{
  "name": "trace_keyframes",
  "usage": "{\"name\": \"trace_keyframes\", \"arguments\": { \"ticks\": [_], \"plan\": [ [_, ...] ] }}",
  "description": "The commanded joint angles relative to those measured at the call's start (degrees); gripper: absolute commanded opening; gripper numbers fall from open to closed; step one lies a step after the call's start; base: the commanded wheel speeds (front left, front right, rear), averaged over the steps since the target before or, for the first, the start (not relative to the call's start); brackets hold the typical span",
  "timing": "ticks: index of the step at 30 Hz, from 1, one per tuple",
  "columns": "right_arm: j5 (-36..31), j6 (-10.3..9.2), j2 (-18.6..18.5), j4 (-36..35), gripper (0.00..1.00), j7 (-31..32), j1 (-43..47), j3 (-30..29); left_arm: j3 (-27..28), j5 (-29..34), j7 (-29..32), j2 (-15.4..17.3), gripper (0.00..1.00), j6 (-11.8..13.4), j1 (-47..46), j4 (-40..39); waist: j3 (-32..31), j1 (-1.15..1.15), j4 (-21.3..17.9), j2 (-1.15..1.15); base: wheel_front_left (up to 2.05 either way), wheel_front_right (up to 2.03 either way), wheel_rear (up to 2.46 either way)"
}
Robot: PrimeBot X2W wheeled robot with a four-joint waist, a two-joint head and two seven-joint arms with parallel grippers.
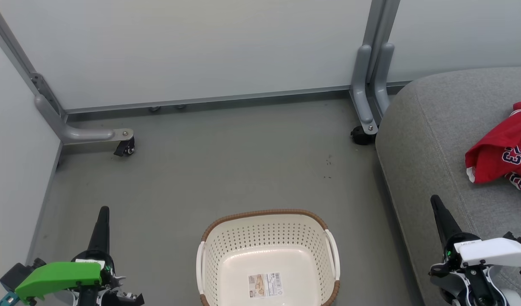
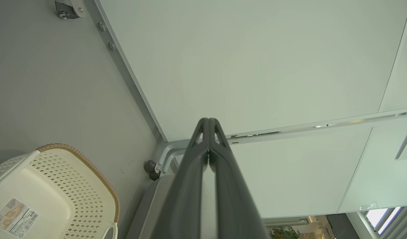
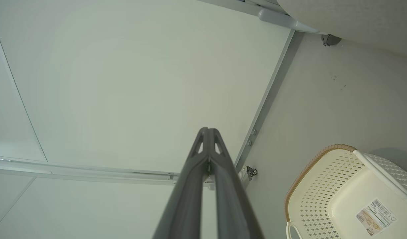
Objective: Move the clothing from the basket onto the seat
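Progress: we judge the job barely begun. The basket (image 1: 264, 231) shows us nothing but bare plastic and the paper label (image 1: 266, 284) on its bottom.
Clothing: a red heap (image 1: 500, 148) with white trim and dark numbers lies on the seat (image 1: 430, 140), far right in the head view, well apart from the basket.
What is left: the heap is cut off by the right edge of the view. We cannot tell whether it is one garment or two, so we would confirm that first.
Lie of the clothing: it is crumpled, not spread. Its visible length runs from near-left to far-right across the cushion, a white-edged corner pointing near-left.
Basket: it stands upright on the floor (image 1: 226, 161), near centre, just left of the seat. Its mouth faces up and its handles sit on its left and right sides.
Left claw (image 1: 103, 214): near left, over the floor, its fingers pressed together on nothing.
Right claw (image 1: 437, 206): near right, over the seat's near edge, its fingers likewise together and empty.
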Motion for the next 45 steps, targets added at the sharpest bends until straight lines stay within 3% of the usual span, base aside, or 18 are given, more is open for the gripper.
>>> {"name": "trace_keyframes", "arguments": {
  "ticks": [1,22,45],
  "plan": [
    [1.3,-0.04,-0.2,0.2,0.00,0.4,-0.9,-0.4,0.3,-1.4,0.4,0.2,0.00,-0.4,-1.4,0.0,0.0,0.00,0.0,0.00,0.00,0.00,0.00],
    [9.2,-0.06,0.5,1.8,0.00,2.8,-2.7,-1.4,1.3,-9.8,2.8,-0.1,0.00,-0.5,-3.6,1.3,0.7,0.00,0.1,0.00,0.00,0.00,0.00],
    [8.5,-0.06,0.8,1.8,0.00,3.1,-2.6,-1.8,1.7,-9.0,3.1,-0.4,0.00,-0.5,-3.5,1.3,0.7,0.00,0.1,0.00,0.00,0.00,0.00]
  ]
}}
